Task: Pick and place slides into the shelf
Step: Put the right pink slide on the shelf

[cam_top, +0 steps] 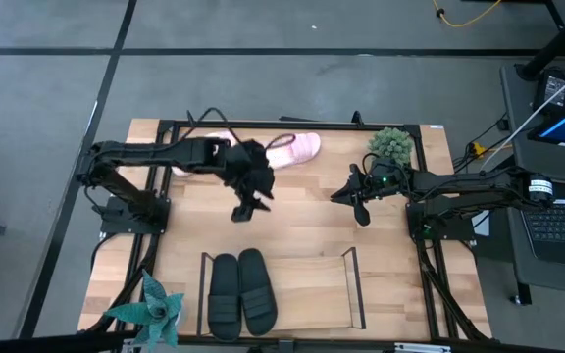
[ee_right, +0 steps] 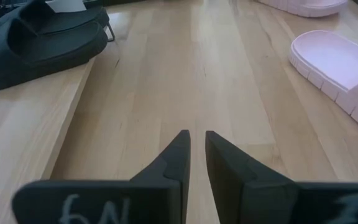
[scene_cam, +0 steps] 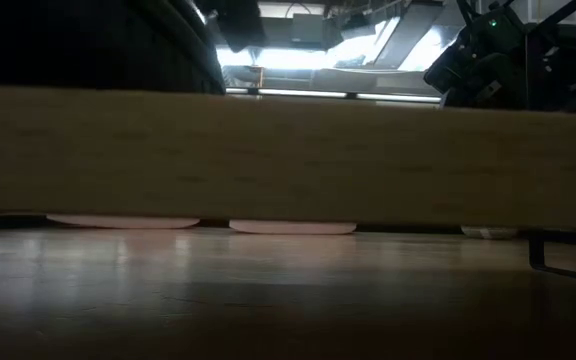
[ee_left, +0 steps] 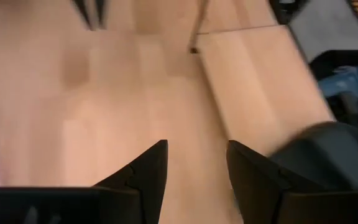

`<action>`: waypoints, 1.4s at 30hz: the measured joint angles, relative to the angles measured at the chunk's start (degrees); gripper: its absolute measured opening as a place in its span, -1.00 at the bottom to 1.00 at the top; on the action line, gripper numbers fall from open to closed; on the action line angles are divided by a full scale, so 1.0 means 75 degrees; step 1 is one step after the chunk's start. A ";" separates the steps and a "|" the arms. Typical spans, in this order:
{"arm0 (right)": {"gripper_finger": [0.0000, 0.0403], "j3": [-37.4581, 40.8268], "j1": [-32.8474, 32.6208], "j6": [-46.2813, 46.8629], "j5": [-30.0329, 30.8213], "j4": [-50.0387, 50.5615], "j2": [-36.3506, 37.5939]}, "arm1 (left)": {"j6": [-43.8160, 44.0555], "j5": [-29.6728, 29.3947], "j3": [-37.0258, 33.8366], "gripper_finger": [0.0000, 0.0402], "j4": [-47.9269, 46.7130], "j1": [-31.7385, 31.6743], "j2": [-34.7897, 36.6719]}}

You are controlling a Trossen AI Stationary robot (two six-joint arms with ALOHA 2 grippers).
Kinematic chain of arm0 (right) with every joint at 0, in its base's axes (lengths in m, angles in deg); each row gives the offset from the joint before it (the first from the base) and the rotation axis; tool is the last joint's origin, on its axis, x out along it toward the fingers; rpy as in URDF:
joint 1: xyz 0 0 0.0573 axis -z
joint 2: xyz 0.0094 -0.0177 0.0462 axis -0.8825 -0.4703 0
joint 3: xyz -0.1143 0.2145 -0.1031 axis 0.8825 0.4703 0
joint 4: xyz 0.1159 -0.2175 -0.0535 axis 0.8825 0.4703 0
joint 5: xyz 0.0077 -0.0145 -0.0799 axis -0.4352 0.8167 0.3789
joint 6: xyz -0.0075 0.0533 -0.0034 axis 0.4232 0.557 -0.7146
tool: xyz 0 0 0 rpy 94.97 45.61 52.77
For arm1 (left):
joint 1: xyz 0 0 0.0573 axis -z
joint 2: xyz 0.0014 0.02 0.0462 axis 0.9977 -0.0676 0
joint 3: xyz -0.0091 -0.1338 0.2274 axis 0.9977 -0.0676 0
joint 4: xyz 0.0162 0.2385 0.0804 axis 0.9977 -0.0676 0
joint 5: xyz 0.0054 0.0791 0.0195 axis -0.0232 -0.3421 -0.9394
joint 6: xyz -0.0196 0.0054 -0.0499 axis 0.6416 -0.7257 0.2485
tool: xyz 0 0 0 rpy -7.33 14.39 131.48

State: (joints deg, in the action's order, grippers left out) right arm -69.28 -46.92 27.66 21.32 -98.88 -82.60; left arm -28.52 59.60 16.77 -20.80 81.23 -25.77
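Left gripper (cam_top: 248,209) is hovering spread and empty over the table (cam_top: 312,211); black slides (cam_top: 238,292) are lying in the shelf (cam_top: 351,284) — long axes front-to-back — pink slide (cam_top: 292,149) lying crosswise at the rear.

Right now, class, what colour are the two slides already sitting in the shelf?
Matte black slides; the high view shows them best.

Left arm (cam_top: 214,155) covers most of one pink slide (cam_top: 196,147) near the counter's far edge. Low view: shelf base (scene_cam: 288,155) hides nearly everything, only thin pink soles (scene_cam: 293,227) show beneath. Right wrist view crops the nearer pink slide (ee_right: 337,62); left wrist view blurred throughout.
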 joint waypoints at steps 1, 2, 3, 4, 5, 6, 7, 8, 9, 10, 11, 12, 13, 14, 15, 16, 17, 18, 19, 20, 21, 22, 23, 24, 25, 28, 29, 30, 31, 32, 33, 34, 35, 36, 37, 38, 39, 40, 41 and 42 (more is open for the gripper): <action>-0.74 0.0000 0.0000 0.0003 0.0000 -0.0002 0.0000 | -0.0069 -0.0001 0.0000 -0.22 0.0108 -0.0138 -0.0004; -0.74 0.0000 0.0000 0.0006 0.0000 -0.0002 0.0000 | -0.0113 0.0004 0.0000 -0.22 0.0244 -0.0269 -0.0004; -0.74 0.0000 0.0006 0.0000 0.0000 -0.0002 0.0000 | -0.0137 0.0011 -0.0028 -0.22 0.0413 -0.0386 -0.0004; -0.74 0.0000 0.0009 -0.0011 0.0000 -0.0002 0.0000 | -0.0153 0.0045 -0.0114 -0.22 0.0659 -0.0502 -0.0001; -0.74 0.0000 0.0009 -0.0015 0.0000 -0.0002 0.0000 | -0.0188 0.0168 -0.0242 -0.22 0.0918 -0.0628 -0.0001; -0.74 0.0000 0.0009 -0.0015 0.0000 -0.0002 0.0000 | -0.0235 0.0400 -0.0404 -0.22 0.1194 -0.0751 -0.0001; -0.74 0.0000 0.0009 -0.0020 0.0000 -0.0003 0.0000 | -0.0301 0.0713 -0.0589 -0.22 0.1525 -0.0886 0.0032; -0.74 0.0000 0.0009 -0.0037 0.0000 -0.0002 0.0000 | -0.0341 0.1028 -0.0819 -0.22 0.1893 -0.1003 0.0101; -0.74 0.0000 0.0009 -0.0053 0.0000 -0.0002 0.0000 | -0.0351 0.1355 -0.1056 -0.22 0.2360 -0.1109 0.0160; -0.74 0.0000 0.0010 -0.0082 0.0000 -0.0002 0.0000 | -0.0360 0.1562 -0.1265 -0.22 0.2806 -0.1198 0.0194; -0.74 0.0000 0.0014 -0.0171 0.0000 -0.0003 0.0000 | -0.0360 0.1634 -0.1512 -0.22 0.3068 -0.1305 0.0256; -0.74 0.0000 0.0012 -0.0222 0.0000 -0.0009 0.0000 | -0.0353 0.1650 -0.1745 -0.22 0.3095 -0.1409 0.0294; -0.74 0.0000 0.0014 -0.0247 0.0003 -0.0030 0.0000 | -0.0338 0.1622 -0.1915 -0.22 0.3213 -0.1502 0.0291; -0.74 0.0000 0.0033 -0.0256 0.0003 -0.0037 0.0000 | -0.0317 0.1551 -0.2076 -0.22 0.3425 -0.1598 0.0276; -0.74 0.0000 0.0049 -0.0268 -0.0001 -0.0067 0.0000 | -0.0303 0.1543 -0.2224 -0.22 0.3523 -0.1694 0.0283; -0.74 0.0000 0.0057 -0.0273 0.0004 -0.0118 0.0000 | -0.0301 0.1540 -0.2329 -0.22 0.3579 -0.1800 0.0302; -0.74 0.0000 0.0089 -0.0300 0.0011 -0.0159 0.0000 | -0.0317 0.1525 -0.2398 -0.22 0.3617 -0.1894 0.0318; -0.74 0.0000 0.0117 -0.0385 0.0028 -0.0212 0.0000 | -0.0357 0.1527 -0.2449 -0.22 0.3752 -0.1968 0.0334; -0.74 0.0000 0.0123 -0.0451 0.0044 -0.0325 -0.0002 | -0.0425 0.1531 -0.2484 -0.22 0.3913 -0.2041 0.0345; -0.74 0.0000 0.0138 -0.0549 0.0051 -0.0485 -0.0003 | -0.0531 0.1536 -0.2518 -0.22 0.4011 -0.2105 0.0352; -0.74 0.0000 0.0167 -0.0673 0.0050 -0.0670 0.0000 | -0.0643 0.1537 -0.2540 -0.22 0.4031 -0.2173 0.0360; -0.74 0.0000 0.0181 -0.0812 0.0051 -0.0856 0.0000 | -0.0735 0.1541 -0.2551 -0.22 0.4035 -0.2268 0.0379; -0.74 0.0000 0.0186 -0.0853 0.0057 -0.1043 0.0000 | -0.0785 0.1543 -0.2553 -0.22 0.4068 -0.2364 0.0416; -0.74 0.0000 0.0217 -0.0907 0.0061 -0.1240 0.0000 | -0.0857 0.1539 -0.2553 -0.22 0.4169 -0.2460 0.0450; -0.74 -0.0016 0.0243 -0.1012 0.0058 -0.1363 0.0003 | -0.0906 0.1538 -0.2548 -0.22 0.4290 -0.2545 0.0462; -0.74 -0.0127 0.0321 -0.1204 0.0061 -0.1379 0.0003 | -0.0912 0.1543 -0.2717 -0.22 0.4921 -0.2741 0.0453; -0.74 -0.0161 0.0354 -0.1231 0.0060 -0.1393 0.0003 | -0.0904 0.1574 -0.2850 -0.22 0.5349 -0.2786 0.0453; -0.74 -0.0194 0.0383 -0.1238 0.0061 -0.1398 0.0003 | -0.0860 0.1599 -0.2997 -0.22 0.5771 -0.2835 0.0453; -0.74 -0.0226 0.0416 -0.1235 0.0061 -0.1391 0.0003 | -0.0775 0.1607 -0.3164 -0.22 0.6152 -0.2903 0.0453; -0.74 -0.0266 0.0459 -0.1226 0.0063 -0.1376 0.0003 | -0.0682 0.1619 -0.3352 -0.22 0.6505 -0.2996 0.0453; -0.74 -0.0301 0.0493 -0.1221 0.0061 -0.1378 0.0003 | -0.0508 0.1626 -0.3514 -0.22 0.6776 -0.3102 0.0448; -0.74 -0.0333 0.0519 -0.1215 0.0061 -0.1386 0.0003 | -0.0363 0.1677 -0.3656 -0.22 0.7035 -0.3208 0.0445; -0.74 -0.0359 0.0541 -0.1215 0.0061 -0.1381 0.0003 | -0.0244 0.1794 -0.3787 -0.22 0.7274 -0.3300 0.0445; -0.74 -0.0384 0.0564 -0.1213 0.0061 -0.1373 0.0003 | -0.0118 0.1964 -0.3892 -0.22 0.7473 -0.3377 0.0445; -0.74 -0.0412 0.0587 -0.1212 0.0061 -0.1372 0.0003 | -0.0080 0.2149 -0.3976 -0.22 0.7586 -0.3434 0.0445; -0.74 -0.0454 0.0611 -0.1211 0.0061 -0.1360 0.0003 | -0.0079 0.2321 -0.4029 -0.22 0.7595 -0.3475 0.0445; -0.74 -0.0503 0.0638 -0.1208 0.0064 -0.1356 0.0003 | -0.0097 0.2427 -0.4051 -0.22 0.7591 -0.3497 0.0445; -0.74 -0.0563 0.0667 -0.1209 0.0063 -0.1356 0.0003 | -0.0102 0.2461 -0.4054 -0.22 0.7583 -0.3517 0.0466; -0.74 -0.0626 0.0693 -0.1212 0.0061 -0.1344 0.0003 | -0.0105 0.2448 -0.4054 -0.22 0.7586 -0.3551 0.0503; -0.74 -0.0701 0.0717 -0.1215 0.0062 -0.1316 0.0003 | -0.0120 0.2390 -0.4054 -0.22 0.7601 -0.3597 0.0547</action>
State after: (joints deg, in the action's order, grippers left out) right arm -74.53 -41.55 18.54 21.79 -108.75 -82.58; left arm -29.41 77.53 -13.64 36.21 54.25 -21.67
